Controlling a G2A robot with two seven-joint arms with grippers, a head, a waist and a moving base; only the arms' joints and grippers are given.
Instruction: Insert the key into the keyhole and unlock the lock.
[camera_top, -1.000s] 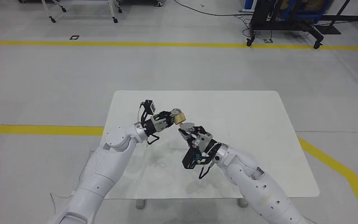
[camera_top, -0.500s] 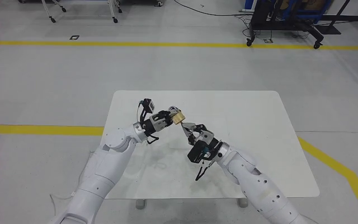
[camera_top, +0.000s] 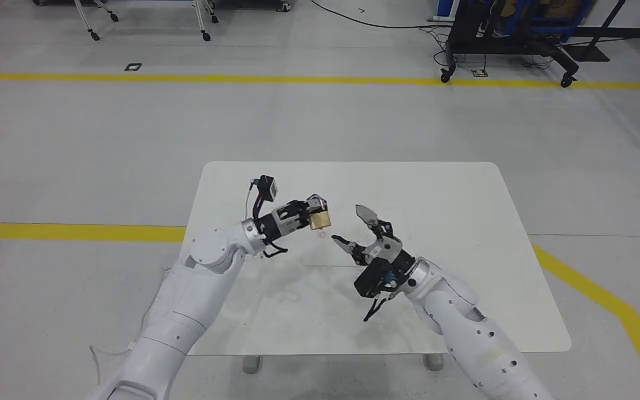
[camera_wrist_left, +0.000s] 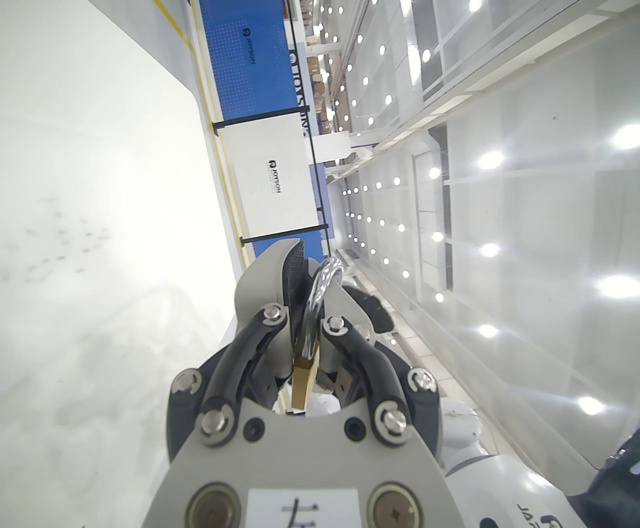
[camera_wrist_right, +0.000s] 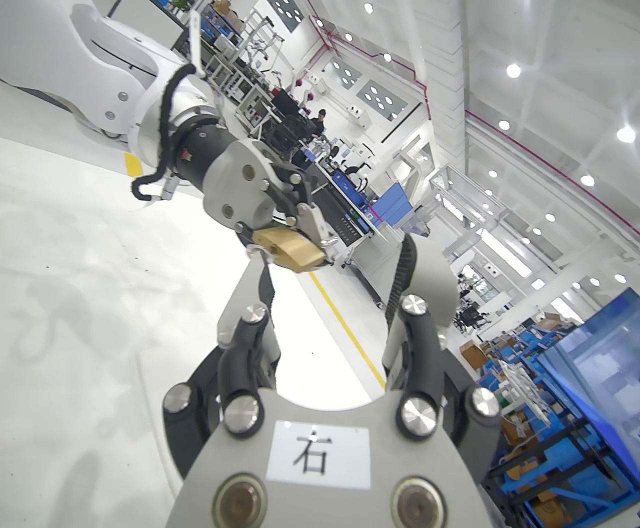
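Top view: we start at the left side of the table (camera_top: 450, 190), where the left gripper (camera_top: 308, 214) holds the lock (camera_top: 320, 217) in the air above the surface. The left wrist view shows its jaws clenched on the silver shackle (camera_wrist_left: 324, 280), which stands out between the fingertips.

At about 4 o'clock from the lock is the right gripper (camera_top: 352, 228), close by but not touching it. Its jaws are spread wide and hold nothing. In the right wrist view the lock hangs between and beyond the two fingers (camera_wrist_right: 417, 280), so the approach line looks roughly set.

We can just make out the key. It is small, but it seems to sit in the keyhole.

Procedure for the step in hand, as we judge it:

1. Confirm where the key is before we close the right jaws.
2. Keep the left grip firm on the shackle.
3. Bring the right gripper in along the keyhole axis, not across it.
4. Grip the key on its flat faces and turn it about its own axis, without side load.
5. Have the left arm resist the twist, because a slipping lock wastes the turn.
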